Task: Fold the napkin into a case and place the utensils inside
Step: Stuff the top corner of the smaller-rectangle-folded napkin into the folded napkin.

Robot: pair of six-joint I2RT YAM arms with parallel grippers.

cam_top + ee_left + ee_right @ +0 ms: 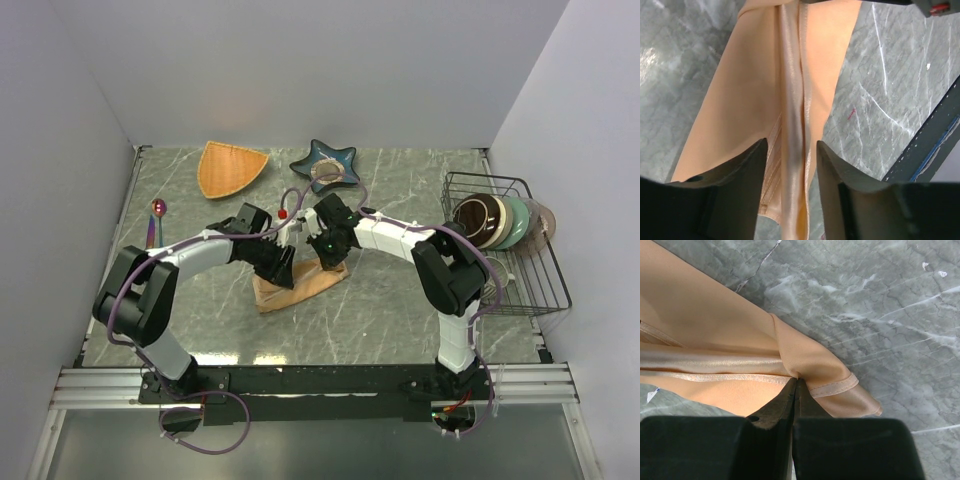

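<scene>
The peach-orange napkin (305,287) lies partly folded mid-table, under both grippers. My left gripper (283,265) is over its left part. In the left wrist view a raised satin ridge of the napkin (750,85) runs between the spread fingers of the left gripper (791,145), with a gap on each side. My right gripper (325,255) is at the cloth's far end. Up close, the right gripper (797,380) is shut, pinching a hemmed fold of the napkin (715,315) at its tips. The utensils (155,225), spoon bowl uppermost, lie near the far left edge.
An orange fan-shaped dish (230,168) and a blue star-shaped dish (325,165) sit at the back. A wire rack (530,290) with several bowls stands at the right edge. Grey marble tabletop (890,300) shows around the cloth.
</scene>
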